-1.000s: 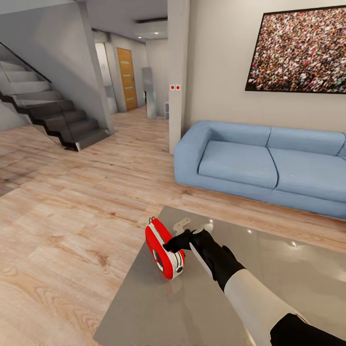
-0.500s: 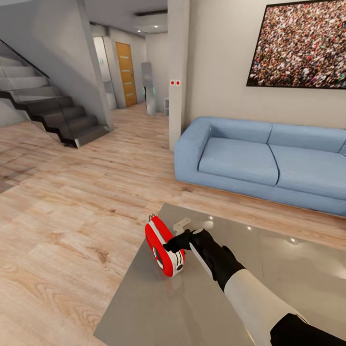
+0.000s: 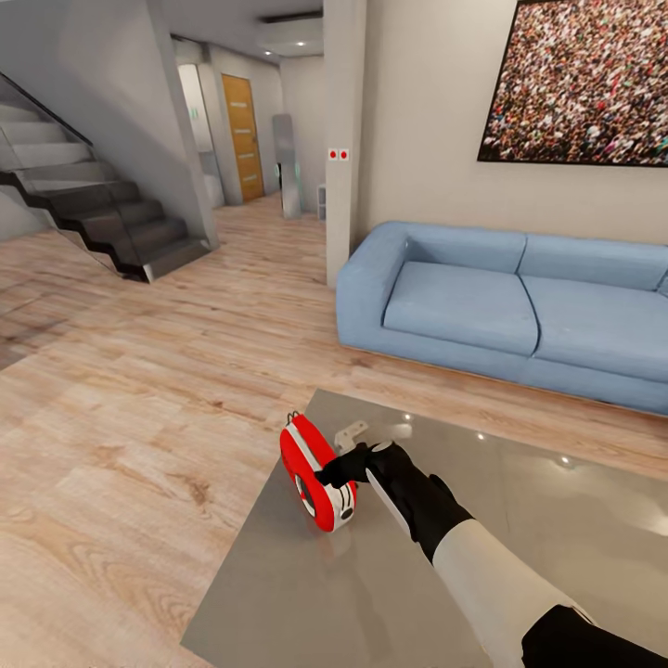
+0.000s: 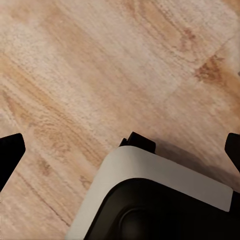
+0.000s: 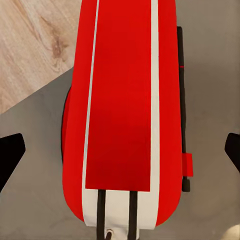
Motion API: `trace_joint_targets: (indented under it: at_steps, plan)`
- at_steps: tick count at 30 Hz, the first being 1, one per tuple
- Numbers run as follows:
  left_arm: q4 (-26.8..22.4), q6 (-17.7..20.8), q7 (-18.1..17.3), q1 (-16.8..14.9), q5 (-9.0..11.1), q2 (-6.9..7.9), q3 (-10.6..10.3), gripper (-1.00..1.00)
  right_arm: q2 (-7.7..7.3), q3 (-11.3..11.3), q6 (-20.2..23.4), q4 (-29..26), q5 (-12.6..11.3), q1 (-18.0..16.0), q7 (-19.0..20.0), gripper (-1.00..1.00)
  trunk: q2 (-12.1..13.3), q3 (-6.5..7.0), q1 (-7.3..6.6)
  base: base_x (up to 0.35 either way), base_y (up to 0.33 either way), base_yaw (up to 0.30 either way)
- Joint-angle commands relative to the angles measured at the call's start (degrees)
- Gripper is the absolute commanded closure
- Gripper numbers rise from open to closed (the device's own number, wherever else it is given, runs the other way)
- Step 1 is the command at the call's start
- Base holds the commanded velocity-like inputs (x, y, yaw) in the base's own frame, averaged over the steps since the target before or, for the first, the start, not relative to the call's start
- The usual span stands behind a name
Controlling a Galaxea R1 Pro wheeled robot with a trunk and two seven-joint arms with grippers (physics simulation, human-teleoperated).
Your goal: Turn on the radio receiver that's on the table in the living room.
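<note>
Radio receiver [image 3: 316, 484] upright on the near-left corner of the grey glossy desk [image 3: 557, 547], close to the desk's left edge, dial face turned toward the near left. Seen end-on from the right wrist [image 5: 127, 115]: red body, white trim stripes, thin handle along one side, desk [image 5: 210, 75] beneath and wood floor [image 5: 30, 45] past the corner. Right end effector [image 3: 348, 464] over the radio, fingertips spread wide apart at the wrist picture's two edges [image 5: 11, 155], nothing clamped. Right arm reaching in from the near right, black hand section, white forearm, angled toward the far left. Left end effector [image 4: 120, 150] hanging over bare plank floor [image 4: 100, 65], dark fingertips apart at both edges, a white-and-black robot part below. Beyond the desk, blue sofa [image 3: 501, 306] against the beige wall, crowd picture [image 3: 584, 79] cut off at top and right; staircase [image 3: 93, 204] at far left.
</note>
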Motion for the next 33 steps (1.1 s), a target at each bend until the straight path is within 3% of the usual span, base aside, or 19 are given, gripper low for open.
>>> trace_joint_targets:
  at_steps: [1,10,33]
  plan:
    - [0.00,0.00,0.00,0.00,-0.01,0.00,0.00,-1.00,0.00,0.00,0.00,0.00,0.00,0.00,-0.01,-1.00,0.00,-0.09,0.00,0.000,0.000,0.000]
    - [0.00,0.00,0.01,0.00,0.07,0.00,0.00,-1.00,0.00,0.00,0.00,0.00,0.00,0.00,-0.01,-1.00,0.00,-0.69,0.00,0.000,0.000,0.000]
    - [0.01,0.00,0.01,0.00,0.15,0.00,0.00,-1.00,0.00,-0.02,0.00,0.00,0.14,0.00,-0.09,-1.00,0.00,-0.74,0.00,0.000,0.000,0.000]
